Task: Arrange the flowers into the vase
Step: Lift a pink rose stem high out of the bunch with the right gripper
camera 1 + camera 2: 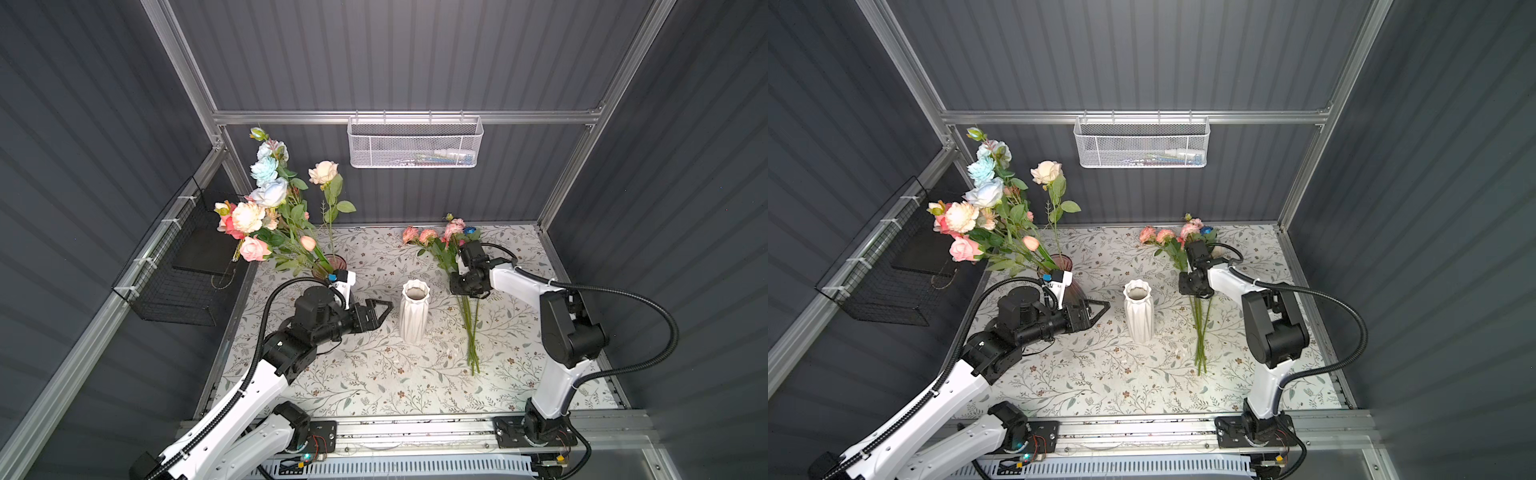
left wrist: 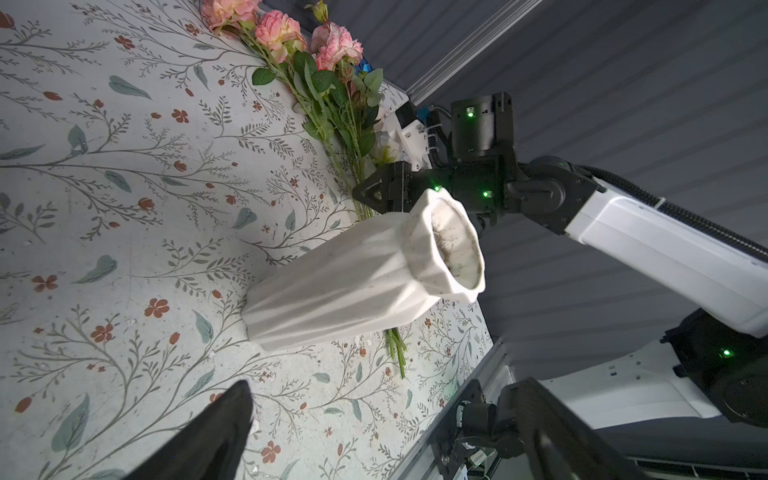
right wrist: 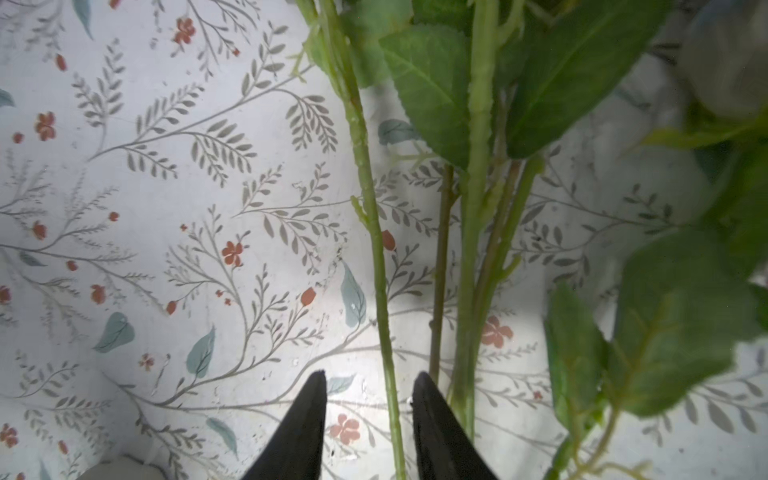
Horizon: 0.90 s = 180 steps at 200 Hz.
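Note:
The white ribbed vase [image 1: 414, 309] [image 1: 1138, 309] [image 2: 365, 270] stands upright mid-table with nothing in it. Several flowers [image 1: 471, 332] [image 1: 1200, 332] [image 2: 332, 95] with pink heads and one dark blue head lie flat to its right, stems toward the front. My right gripper [image 1: 468, 293] [image 2: 363, 194] [image 3: 370, 374] points down over those stems. Its jaws stand a little apart, open, with one thin green stem [image 3: 384, 332] passing between them close to one finger. My left gripper [image 1: 380, 309] [image 1: 1100, 309] [image 2: 384, 399] hovers wide open just left of the vase, holding nothing.
A pink glass vase [image 1: 334, 262] at the back left holds a tall bunch of pale blue, cream and pink flowers [image 1: 266, 199]. A white mesh basket [image 1: 415, 143] hangs on the back wall. A black wire basket [image 1: 174, 270] hangs on the left wall.

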Motion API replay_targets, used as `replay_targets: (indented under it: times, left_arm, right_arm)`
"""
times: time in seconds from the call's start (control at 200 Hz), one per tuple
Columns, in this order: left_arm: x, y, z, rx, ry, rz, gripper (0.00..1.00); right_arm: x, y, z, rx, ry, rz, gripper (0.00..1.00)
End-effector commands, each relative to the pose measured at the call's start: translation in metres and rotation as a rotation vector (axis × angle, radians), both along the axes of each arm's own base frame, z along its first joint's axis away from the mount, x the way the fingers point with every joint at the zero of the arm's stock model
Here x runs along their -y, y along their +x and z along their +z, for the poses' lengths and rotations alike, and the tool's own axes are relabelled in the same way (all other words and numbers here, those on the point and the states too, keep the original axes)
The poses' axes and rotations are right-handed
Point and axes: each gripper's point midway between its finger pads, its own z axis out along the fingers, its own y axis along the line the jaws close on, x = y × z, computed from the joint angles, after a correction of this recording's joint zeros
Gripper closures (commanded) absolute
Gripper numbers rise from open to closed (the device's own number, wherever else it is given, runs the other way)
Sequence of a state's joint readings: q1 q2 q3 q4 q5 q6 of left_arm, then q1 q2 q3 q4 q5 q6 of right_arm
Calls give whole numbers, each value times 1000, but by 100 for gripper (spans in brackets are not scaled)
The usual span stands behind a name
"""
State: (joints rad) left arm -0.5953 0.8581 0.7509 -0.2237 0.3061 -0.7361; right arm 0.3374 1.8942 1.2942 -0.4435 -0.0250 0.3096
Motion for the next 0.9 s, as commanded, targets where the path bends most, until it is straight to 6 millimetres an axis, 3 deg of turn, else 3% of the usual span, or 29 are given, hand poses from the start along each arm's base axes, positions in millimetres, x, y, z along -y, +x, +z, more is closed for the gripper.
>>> replay_targets:
  times: [0.0,0.245,0.4,0.54,0.64,0.895]
  left_arm:
    - [1,1,9,32,14,-7,0]
    - [1,2,4,18,34,-6,0]
    - [-1,2,3,17,45,-2,0]
    - [-2,1,7,26,45,-1,0]
    - [-3,1,10,37,43,1,0]
    - [-3,3,17,59,43,8,0]
  right_arm:
    - [5,2,-9,-48,-64,23,64]
    - [-7,5,-28,-116,-33,74,80]
    - [-23,4,-19,-88,47,122,93]
    - [-29,3,11,4,115,144,98]
    - [-32,-2,44,110,178,140,99]
    - [-16,-41,131,404,295,88,98]
